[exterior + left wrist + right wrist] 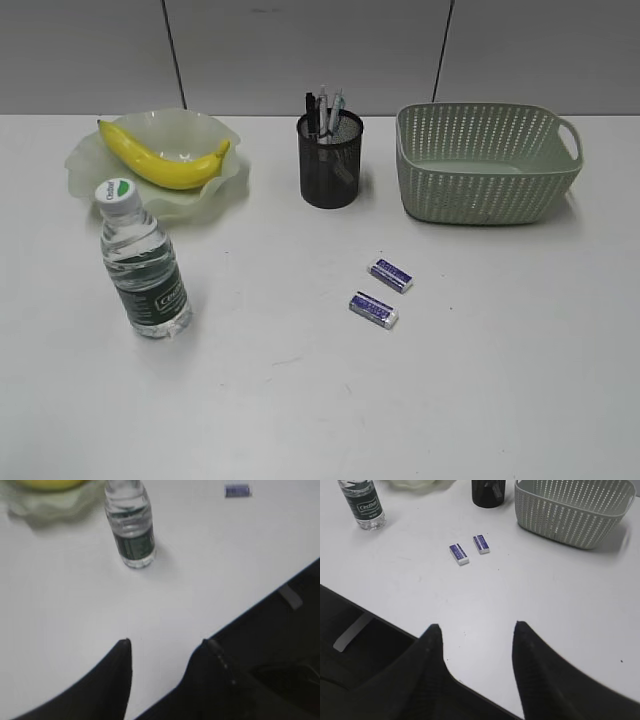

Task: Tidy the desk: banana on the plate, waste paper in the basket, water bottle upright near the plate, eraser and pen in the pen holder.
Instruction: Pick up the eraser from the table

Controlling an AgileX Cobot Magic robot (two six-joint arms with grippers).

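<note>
The two erasers [469,548] lay side by side on the tabletop [560,590], straight ahead of the right arm's jaws, which were spread and empty, closer than the left's.

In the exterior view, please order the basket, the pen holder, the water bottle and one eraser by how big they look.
1. basket, clearly largest.
2. water bottle, taller than the holder, but nearer the camera, so this rank is unsure.
3. pen holder.
4. eraser, smallest.
</note>
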